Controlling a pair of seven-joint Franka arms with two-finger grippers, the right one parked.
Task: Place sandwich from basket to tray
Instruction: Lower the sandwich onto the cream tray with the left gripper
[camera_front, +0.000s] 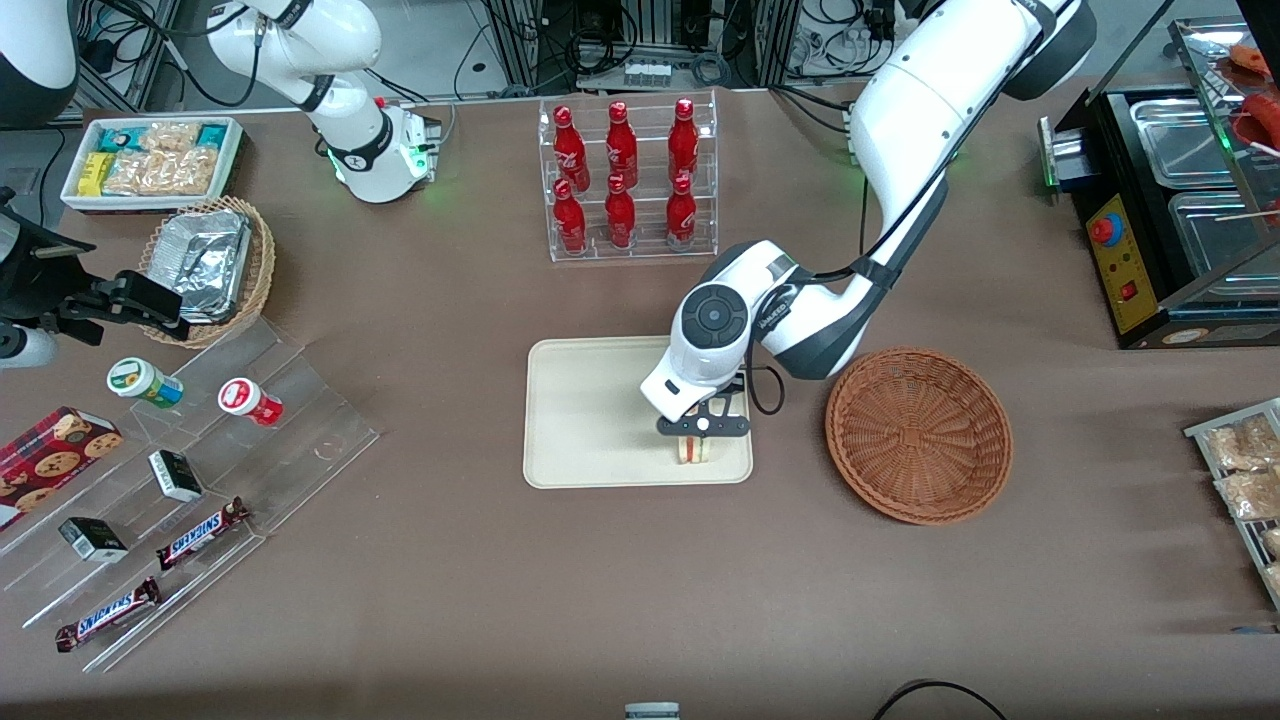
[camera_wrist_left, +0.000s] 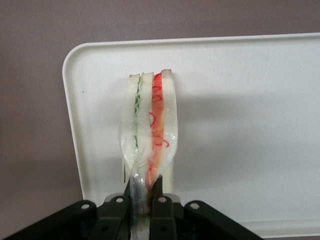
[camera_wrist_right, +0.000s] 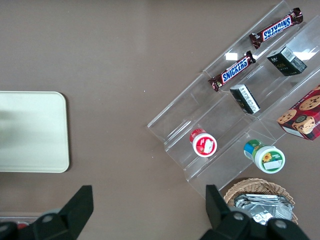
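Brown tabletop surrounds the tray (camera_front: 585, 415), with the basket (camera_front: 918, 434) beside it. Over the tray's corner nearest the basket, the gripper (camera_wrist_left: 144, 196) pinches the sandwich (camera_wrist_left: 150, 125) by its wrapper. Its long axis points straight away from the fingers.

— From my station the light is bright, even, overhead; glare streaks the clear display steps (camera_wrist_right: 235, 105).
— Agreed. I see soft shadow on the tray (camera_wrist_left: 250, 100) beside the sandwich (camera_wrist_left: 150, 130), and the gripper (camera_wrist_left: 144, 200) sharp.

Sandwich (camera_wrist_left: 150, 125) in end effector (camera_wrist_left: 142, 192) over tray (camera_wrist_left: 250, 100)
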